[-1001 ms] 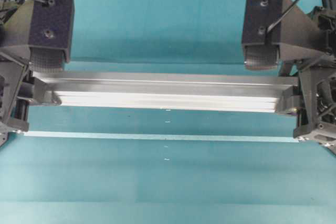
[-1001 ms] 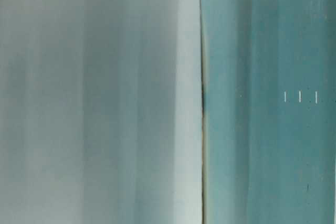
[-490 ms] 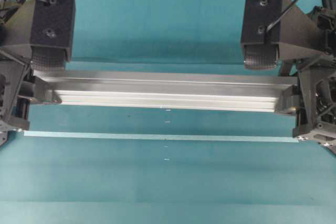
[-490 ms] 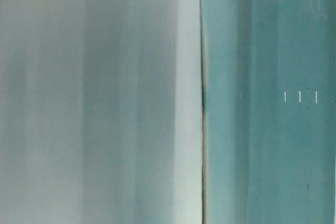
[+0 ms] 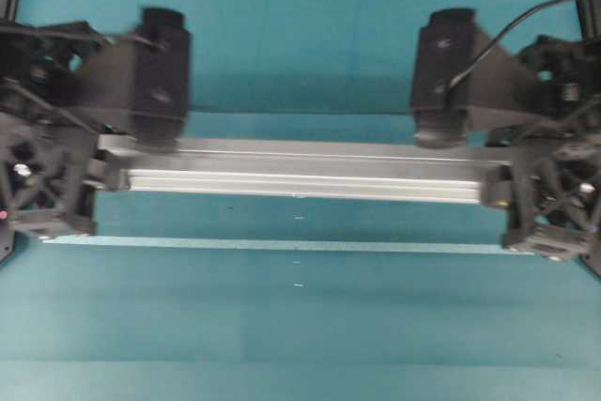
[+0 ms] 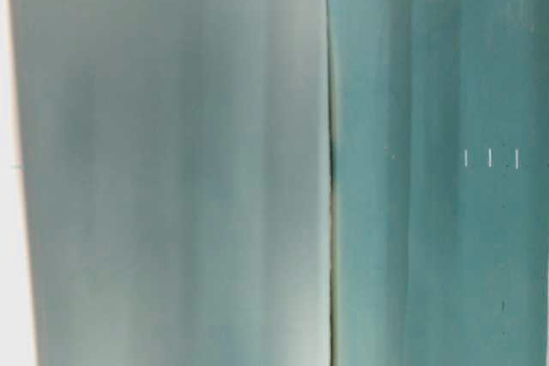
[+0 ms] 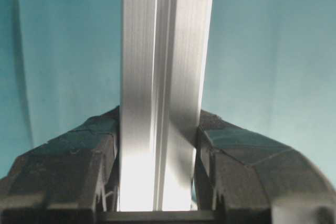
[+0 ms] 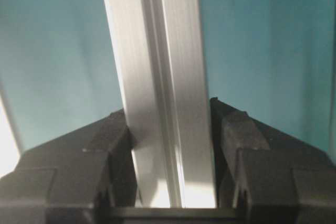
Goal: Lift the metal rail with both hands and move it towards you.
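The long silver grooved aluminium rail, stiff, smooth and probably slippery, looks best held at its ends, where the left black lattice gripper at nine o'clock and the right one at three o'clock have their jaws pinching its flat sides.

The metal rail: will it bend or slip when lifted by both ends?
The metal rail looks like a rigid extrusion spanning straight between both grips, so probably no sag. Its smooth, shiny faces might slip. Square sides suggest it will not roll.

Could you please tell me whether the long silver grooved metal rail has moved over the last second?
Yes. In the overhead view the long silver grooved metal rail looks narrower and its ends have drawn inward, while the thin pale-blue tape strip below stays put.
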